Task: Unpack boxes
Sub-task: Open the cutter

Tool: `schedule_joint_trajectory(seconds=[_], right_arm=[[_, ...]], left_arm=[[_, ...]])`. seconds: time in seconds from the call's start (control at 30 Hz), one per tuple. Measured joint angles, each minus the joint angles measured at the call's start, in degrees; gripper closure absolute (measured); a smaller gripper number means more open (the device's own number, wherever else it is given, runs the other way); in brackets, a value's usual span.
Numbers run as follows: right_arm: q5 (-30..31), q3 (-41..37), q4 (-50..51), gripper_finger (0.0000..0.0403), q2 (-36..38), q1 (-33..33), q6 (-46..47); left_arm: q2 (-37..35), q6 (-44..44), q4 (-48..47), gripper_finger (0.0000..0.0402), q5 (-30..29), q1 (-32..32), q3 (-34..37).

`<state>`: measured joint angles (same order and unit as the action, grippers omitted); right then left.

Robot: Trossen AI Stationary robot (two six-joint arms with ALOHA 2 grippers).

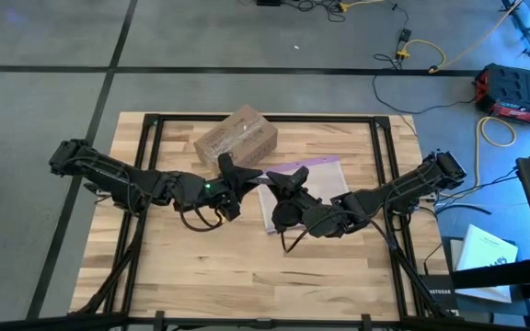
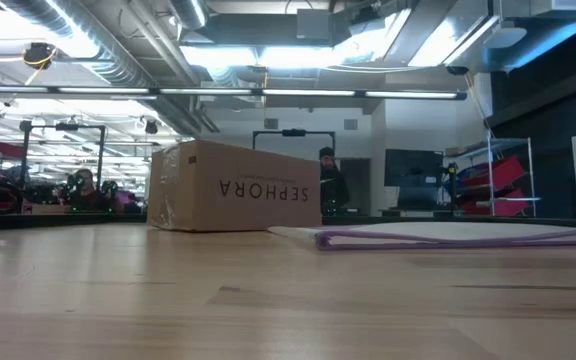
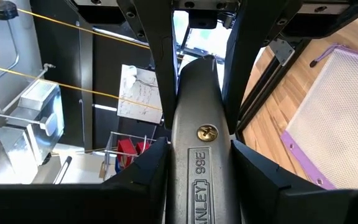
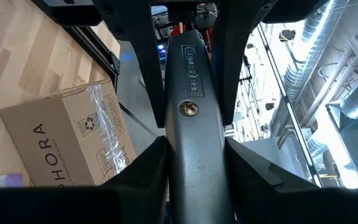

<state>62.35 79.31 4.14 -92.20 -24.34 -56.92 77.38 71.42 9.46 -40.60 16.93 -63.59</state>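
Note:
A brown cardboard box (image 1: 236,136) with black SEPHORA lettering (image 2: 264,190) rests upside down at the far middle of the table. It also shows in the right wrist view as the box (image 4: 67,140). A grey metal utility knife (image 1: 258,176) hangs in the air between my two grippers, near the box. My left gripper (image 3: 199,149) is shut on one end of it and my right gripper (image 4: 194,149) on the other. The two grippers point at each other over the table's middle. My left gripper pinches the knife's body (image 3: 182,168) between its two fingers, one on each long edge. The fingers come level from the table's left and lie along the knife. The knife is lifted clear of the table. My right gripper pinches the knife's body (image 4: 180,158) at its other end between its two fingers. They come about level from the table's right and lie along the knife. The knife spans the gap to the left gripper.
A clear plastic bag with a purple zip edge (image 1: 316,175) lies flat right of the box, partly under my right gripper; it also shows as the bag (image 2: 448,235) and the bag (image 3: 334,112). The near half of the wooden table (image 1: 247,276) shows bare wood.

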Motion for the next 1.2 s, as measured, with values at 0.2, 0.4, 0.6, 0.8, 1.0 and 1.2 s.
schedule_joint_trajectory(seconds=[0.2,0.4,0.6,0.8,1.0,1.2], right_arm=[[-0.82,0.00,0.01,0.0290,0.00,0.00,0.00],[-2.38,0.00,-0.09,0.0291,0.00,0.00,0.14],[-2.52,0.00,-0.20,0.0291,0.00,0.00,0.14],[-3.02,0.00,-0.71,0.0291,0.00,0.02,0.12],[-4.46,0.00,-1.05,0.0291,0.02,0.02,0.12],[-4.51,0.00,-1.05,0.0291,0.02,0.02,0.10]], left_arm=[[0.00,-0.28,-0.08,0.0238,0.09,-0.07,0.00],[0.00,-0.35,0.34,0.0195,0.24,-0.07,0.00],[0.00,0.07,0.19,0.0210,0.22,-0.07,0.00],[-0.02,0.17,0.08,0.0229,0.35,-0.07,0.00],[-0.02,0.22,-0.01,0.0231,0.57,-0.07,0.00],[-0.02,0.11,-0.01,0.0232,0.66,-0.07,0.00]])
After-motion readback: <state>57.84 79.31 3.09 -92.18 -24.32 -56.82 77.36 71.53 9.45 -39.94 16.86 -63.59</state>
